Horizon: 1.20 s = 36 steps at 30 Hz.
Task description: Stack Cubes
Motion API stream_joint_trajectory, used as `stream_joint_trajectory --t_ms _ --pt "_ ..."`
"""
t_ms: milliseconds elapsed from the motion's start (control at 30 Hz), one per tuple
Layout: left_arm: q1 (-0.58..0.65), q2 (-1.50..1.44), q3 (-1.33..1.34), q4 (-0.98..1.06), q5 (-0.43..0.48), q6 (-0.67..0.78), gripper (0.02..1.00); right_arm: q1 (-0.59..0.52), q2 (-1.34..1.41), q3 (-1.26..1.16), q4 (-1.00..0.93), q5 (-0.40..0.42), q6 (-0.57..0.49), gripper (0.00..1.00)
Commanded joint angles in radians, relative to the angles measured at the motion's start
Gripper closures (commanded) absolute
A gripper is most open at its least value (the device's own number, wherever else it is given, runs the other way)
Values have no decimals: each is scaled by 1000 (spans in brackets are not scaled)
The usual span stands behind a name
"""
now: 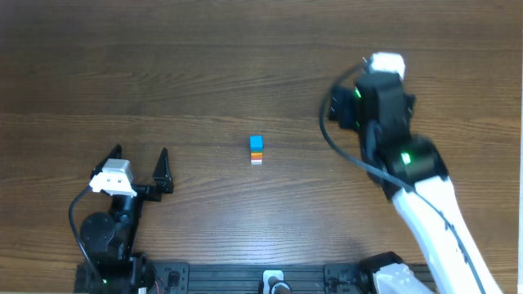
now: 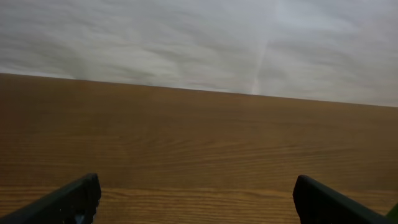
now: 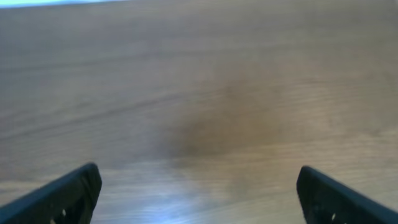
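Brown wood-grain table (image 1: 245,65), small cube stack (image 1: 257,149) near its middle

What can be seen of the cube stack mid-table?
The cube stack is small: three plain blocks, blue, orange, white, seemingly an upright tower with blue on top. It stands on the wooden table, clear of the left gripper and right gripper; nothing but the table touches it.

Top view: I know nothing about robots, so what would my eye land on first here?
Probably the tiny stack of cubes, blue, orange and white, alone at the middle of the wooden table. Next, the big white-and-black right arm over the table's right side, and the left gripper resting open at lower left.
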<state>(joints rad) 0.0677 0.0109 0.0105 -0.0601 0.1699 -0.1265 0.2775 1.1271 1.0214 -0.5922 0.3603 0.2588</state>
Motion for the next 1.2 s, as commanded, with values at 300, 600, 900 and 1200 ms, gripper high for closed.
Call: stream_joint_trajectory --t_ms 300,600,900,1200 --pt "-4 -4 -5 -1 13 14 18 -140 -617 -558 346 -181 -118 7" --pt "-4 -4 -5 -1 13 14 18 -191 -975 -818 410 -214 -118 9" --pt "-4 -4 -5 -1 13 14 18 -234 -1112 -949 485 -211 -205 9" --pt "-4 -4 -5 -1 13 14 18 -236 -1115 -1008 514 -219 -215 7"
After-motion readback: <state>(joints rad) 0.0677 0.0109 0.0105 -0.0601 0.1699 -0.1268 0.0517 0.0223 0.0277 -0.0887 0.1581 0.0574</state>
